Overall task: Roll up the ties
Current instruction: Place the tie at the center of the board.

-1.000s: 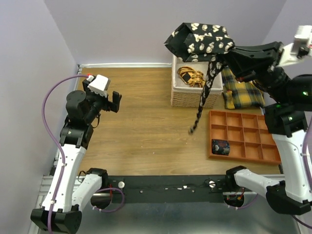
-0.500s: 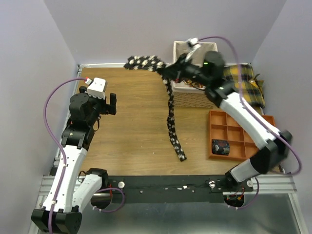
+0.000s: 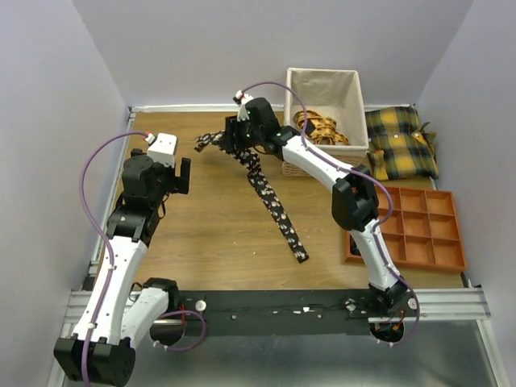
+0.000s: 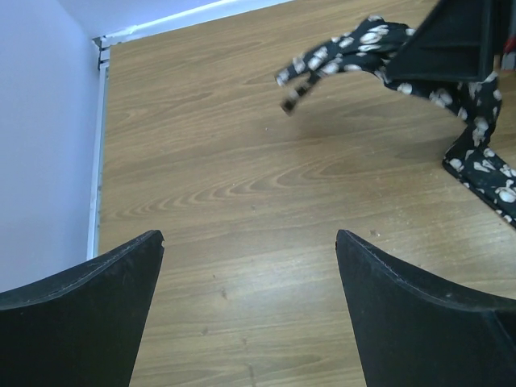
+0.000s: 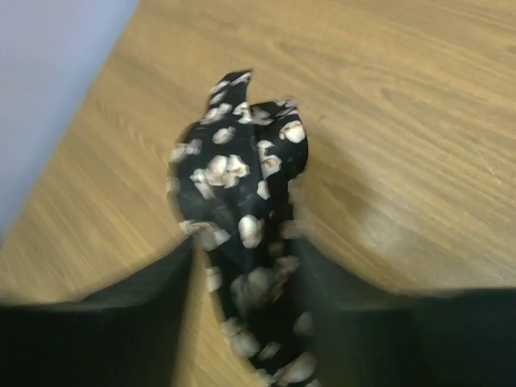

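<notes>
Top external view: the tie point(image 3: 276, 208) hangs between the fingers of my right gripper point(image 3: 235, 147), long end trailing across the table point(image 3: 210, 242). Can't tell if they're actually clamping it. My left gripper point(image 3: 184, 174) is spread wide nearby.

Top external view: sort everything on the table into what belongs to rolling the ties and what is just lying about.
Belongs to the job:
tie, stretched across the wood
right gripper, the tie between its fingers
orange tray, probably for finished rolls
basket holding an orange-patterned tie

Just lying about:
plaid cushions
</notes>
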Tool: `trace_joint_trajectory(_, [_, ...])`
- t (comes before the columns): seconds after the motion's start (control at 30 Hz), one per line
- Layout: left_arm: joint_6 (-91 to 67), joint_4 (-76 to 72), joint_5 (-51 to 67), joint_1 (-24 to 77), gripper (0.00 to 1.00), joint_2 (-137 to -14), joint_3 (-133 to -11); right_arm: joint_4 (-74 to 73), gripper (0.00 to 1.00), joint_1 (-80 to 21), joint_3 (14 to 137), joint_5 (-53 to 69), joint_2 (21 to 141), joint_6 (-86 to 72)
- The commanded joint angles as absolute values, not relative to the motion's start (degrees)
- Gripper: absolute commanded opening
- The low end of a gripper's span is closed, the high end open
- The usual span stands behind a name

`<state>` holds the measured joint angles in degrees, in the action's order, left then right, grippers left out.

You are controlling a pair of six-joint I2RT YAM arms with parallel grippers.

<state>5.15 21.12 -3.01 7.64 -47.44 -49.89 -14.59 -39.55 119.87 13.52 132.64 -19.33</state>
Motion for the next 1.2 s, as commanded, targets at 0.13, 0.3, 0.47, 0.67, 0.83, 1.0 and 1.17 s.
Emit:
trace_joint_trajectory(0.13, [8.2, 20.9, -5.8, 7.6, 0.99, -53.1, -50.2, -18.0, 1.00, -39.5, 126.2, 6.2, 132.3, -16.8])
trace_joint_trajectory(0.3, [14.4, 20.0, -6.8, 7.6, 0.90, -61.7, -53.9, -18.4, 1.00, -39.8, 118.3, 4.6, 123.5, -12.5])
trace_joint_trajectory(0.47, [21.6, 19.7, -7.4, 7.6, 0.88, -75.1, -61.5, -26.9, 1.00, -39.9, 107.1, 0.4, 112.5, -7.9])
trace_joint_trajectory(0.67, [18.8, 20.3, -7.6, 7.7, 0.83, -93.7, -77.0, -29.0, 0.84, -39.9, 78.7, -2.8, 96.5, -11.5])
trace_joint_trajectory(0.83, [19.3, 19.3, -14.1, 10.2, 0.82, -107.7, -88.8, -33.7, 0.42, -41.0, 67.7, -2.9, 91.2, -17.0])
trace_joint_trajectory(1.0, [23.4, 15.5, -20.7, 11.4, 0.82, -120.3, -96.4, -33.9, 0.42, -42.4, 62.1, -1.4, 91.1, -21.0])
trace_joint_trajectory(1.17, [26.5, 10.6, -24.5, 12.0, 0.82, -128.2, -100.4, -32.6, 0.42, -44.1, 58.9, -0.4, 92.4, -23.3])
